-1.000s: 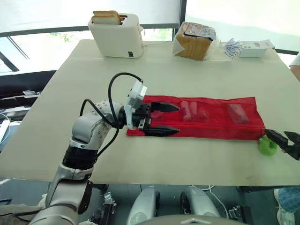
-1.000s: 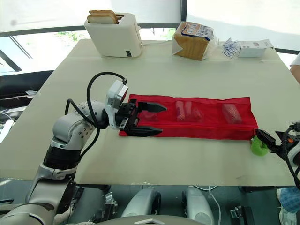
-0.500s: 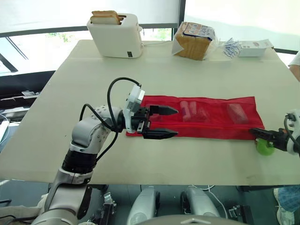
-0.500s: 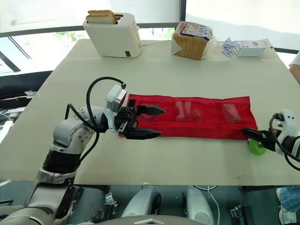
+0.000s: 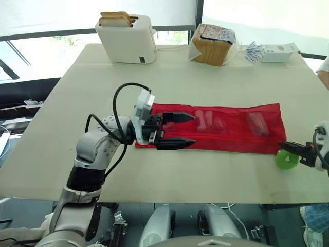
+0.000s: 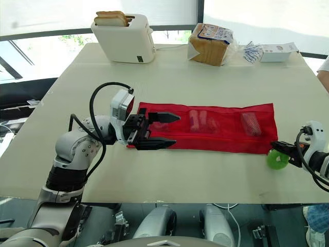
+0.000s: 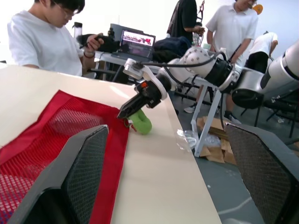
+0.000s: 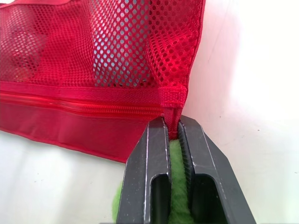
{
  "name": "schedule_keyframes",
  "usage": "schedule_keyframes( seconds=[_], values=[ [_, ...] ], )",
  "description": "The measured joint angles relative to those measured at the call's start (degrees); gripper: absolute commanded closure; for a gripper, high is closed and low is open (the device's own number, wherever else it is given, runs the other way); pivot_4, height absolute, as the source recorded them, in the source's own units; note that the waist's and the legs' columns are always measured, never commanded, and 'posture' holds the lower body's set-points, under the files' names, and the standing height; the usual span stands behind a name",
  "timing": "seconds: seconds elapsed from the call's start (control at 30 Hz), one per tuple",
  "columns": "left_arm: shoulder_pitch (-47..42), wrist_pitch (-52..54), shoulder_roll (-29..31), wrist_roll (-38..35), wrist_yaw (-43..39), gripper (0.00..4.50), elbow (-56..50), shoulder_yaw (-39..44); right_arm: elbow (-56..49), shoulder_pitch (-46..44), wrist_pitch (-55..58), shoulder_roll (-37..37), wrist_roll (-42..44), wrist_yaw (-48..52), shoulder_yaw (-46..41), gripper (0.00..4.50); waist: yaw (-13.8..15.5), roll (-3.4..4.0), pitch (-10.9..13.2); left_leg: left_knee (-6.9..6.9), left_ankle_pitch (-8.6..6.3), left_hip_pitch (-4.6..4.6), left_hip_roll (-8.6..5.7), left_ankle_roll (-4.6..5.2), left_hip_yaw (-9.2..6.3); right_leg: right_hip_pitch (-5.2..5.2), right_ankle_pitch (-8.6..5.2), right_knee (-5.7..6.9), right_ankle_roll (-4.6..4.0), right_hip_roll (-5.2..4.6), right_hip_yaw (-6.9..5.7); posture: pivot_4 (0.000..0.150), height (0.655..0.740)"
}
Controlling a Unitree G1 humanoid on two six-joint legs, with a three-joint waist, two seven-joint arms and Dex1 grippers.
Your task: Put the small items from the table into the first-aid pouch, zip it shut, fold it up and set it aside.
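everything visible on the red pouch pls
The red mesh pouch lies flat and unfolded, lengthwise across the table. It is netting, with a solid red strip along the near edge and a zipper between the two. Pale small items show through the mesh. The open left gripper hovers above its left end. The right gripper is pinched shut at its near right corner, over a green roll.

A white toaster holding bread slices stands on the surface, well beyond the left pincer. To its right along the far edge lie a bagged loaf, the bag's blue-white gathered end and a white box. Past the surface, ahead of the pincer, a person in a white shirt sits by a laptop.
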Motion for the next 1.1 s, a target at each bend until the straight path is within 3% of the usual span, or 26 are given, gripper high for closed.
schedule_keyframes(
  seconds=[0.33, 0.57, 0.7, 0.8, 0.87, 0.97, 1.0, 1.1],
  values=[
    [0.33, -0.94, -1.33, 0.43, 7.59, 0.25, -2.12, 2.41, -17.26, 4.70, 9.35, -4.67, 5.72, -5.15, -17.61, 4.43, 0.72, 0.08, 0.04, 0.01, 0.00, 0.00, 0.00, 0.00, -0.01, 0.01, 0.00, 0.00, 0.00, 0.01, -0.01, 0.150, 0.7400],
    [0.38, -3.27, -0.17, 2.48, 9.28, 0.25, 1.11, 4.39, -30.40, -5.37, 19.39, -5.56, 15.34, -14.68, -15.99, 4.43, -0.03, 0.06, 0.08, 0.00, 0.02, -0.01, 0.01, -0.04, -0.06, 0.00, 0.00, 0.00, 0.00, 0.03, -0.07, 0.150, 0.7400],
    [0.78, -3.86, 0.44, 2.62, 8.74, 0.25, 3.00, 5.12, -32.93, -16.30, 21.86, 6.17, 16.95, -25.75, -3.40, 4.43, -0.61, -0.19, 0.13, 0.02, 0.08, 0.00, 0.02, -0.14, -0.04, -0.01, 0.00, 0.00, 0.00, 0.03, -0.03, 0.150, 0.7400],
    [3.46, -5.51, 1.31, 3.77, 8.45, 0.25, 3.29, 5.38, -30.72, -20.25, 22.04, 18.05, 10.48, -34.38, 14.99, 4.43, -0.20, -0.02, 0.21, -0.01, 0.14, -0.25, 0.00, -0.24, -0.07, -0.23, 0.00, 0.00, -0.01, 0.00, -0.04, 0.150, 0.7400],
    [6.05, -6.00, 1.96, 4.50, 8.37, 0.25, 4.15, 6.26, -24.31, -23.52, 17.38, 24.50, 3.62, -36.85, 22.43, 4.43, -0.76, -0.13, 0.15, -0.01, 0.14, -0.13, -0.02, -0.24, 0.06, -0.20, 0.00, -0.04, 0.00, -0.03, 0.06, 0.150, 0.7400],
    [10.16, -5.94, 3.17, 4.97, 8.57, 0.25, 5.52, 6.85, -14.85, -24.63, 9.38, 32.06, -3.36, -35.78, 32.24, 3.23, -1.31, -0.06, 0.21, -0.02, 0.14, -0.14, -0.01, -0.24, -0.04, -0.24, 0.00, 0.02, -0.01, -0.03, -0.06, 0.150, 0.7400],
    [10.41, -5.87, 3.39, 4.97, 8.60, 0.25, 5.60, 7.05, -14.46, -24.63, 8.67, 32.22, -3.72, -35.35, 32.72, 3.23, -1.18, -0.06, 0.21, -0.02, 0.14, -0.14, -0.01, -0.24, -0.05, -0.24, 0.00, 0.01, -0.01, -0.03, -0.08, 0.150, 0.7400],
    [13.67, -4.45, 5.64, 4.64, 8.90, 0.25, 5.52, 9.46, -14.98, -24.25, 5.31, 32.43, -4.05, -30.59, 33.45, 1.85, -1.30, -0.05, 0.21, -0.02, 0.13, -0.15, -0.02, -0.23, -0.04, -0.23, 0.00, -0.03, -0.01, -0.06, -0.05, 0.150, 0.7400]
  ],
)
